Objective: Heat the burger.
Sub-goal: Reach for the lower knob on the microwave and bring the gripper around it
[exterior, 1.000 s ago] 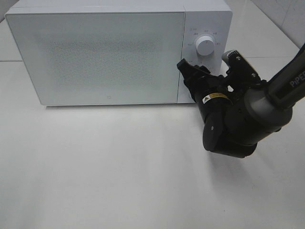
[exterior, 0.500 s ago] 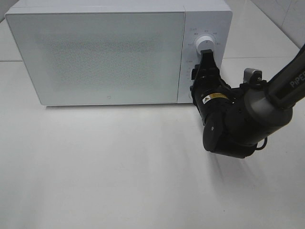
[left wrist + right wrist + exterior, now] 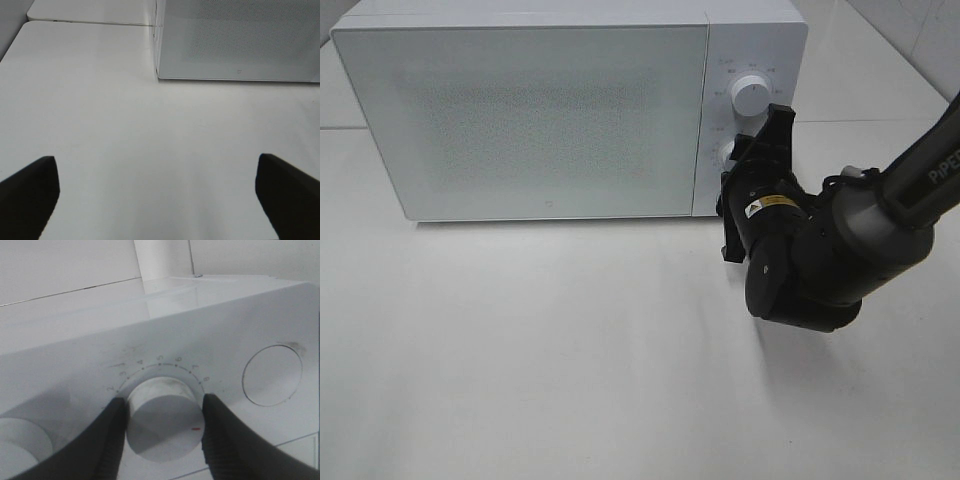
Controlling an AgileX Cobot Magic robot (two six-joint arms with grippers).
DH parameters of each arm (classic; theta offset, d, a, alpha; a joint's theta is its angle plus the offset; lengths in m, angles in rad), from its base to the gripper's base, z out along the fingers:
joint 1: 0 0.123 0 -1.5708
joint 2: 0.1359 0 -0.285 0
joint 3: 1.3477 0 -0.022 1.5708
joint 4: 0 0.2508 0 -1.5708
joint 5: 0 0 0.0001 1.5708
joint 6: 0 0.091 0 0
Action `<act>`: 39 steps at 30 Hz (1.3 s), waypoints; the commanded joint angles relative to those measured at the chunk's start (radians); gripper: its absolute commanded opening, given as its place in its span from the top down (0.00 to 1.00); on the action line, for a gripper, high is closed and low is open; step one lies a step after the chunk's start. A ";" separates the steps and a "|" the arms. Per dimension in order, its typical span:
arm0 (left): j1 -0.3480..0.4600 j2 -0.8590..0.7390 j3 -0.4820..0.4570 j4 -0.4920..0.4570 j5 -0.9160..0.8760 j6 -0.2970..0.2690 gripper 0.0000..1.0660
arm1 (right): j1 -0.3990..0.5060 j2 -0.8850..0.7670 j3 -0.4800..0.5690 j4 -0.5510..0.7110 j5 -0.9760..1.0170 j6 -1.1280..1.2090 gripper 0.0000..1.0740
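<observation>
Right gripper [image 3: 164, 409], jaws pinching the round white numbered dial [image 3: 161, 435] of the boxy white microwave [image 3: 550, 120], is twisting it versus 1 s ago, starting heating; burger unseen, presumably inside; left gripper [image 3: 156, 172] idling, jaws spread.

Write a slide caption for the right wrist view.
Right gripper, jaws pinching the numbered dial on the white microwave.

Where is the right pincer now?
On the right of the high view, the right pincer grips the microwave's lower dial, just below the upper dial.
</observation>
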 commanded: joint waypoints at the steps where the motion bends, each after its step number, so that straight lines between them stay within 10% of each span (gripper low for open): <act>1: 0.003 -0.015 0.002 -0.004 0.001 0.000 0.06 | 0.001 -0.019 -0.036 -0.135 -0.200 0.015 1.00; 22: 0.003 -0.015 0.002 -0.004 0.001 0.000 0.06 | 0.001 -0.019 -0.036 -0.095 -0.199 -0.012 0.87; 39: 0.003 -0.015 0.002 -0.004 0.001 0.000 0.06 | 0.001 -0.019 -0.035 0.059 -0.199 -0.120 0.53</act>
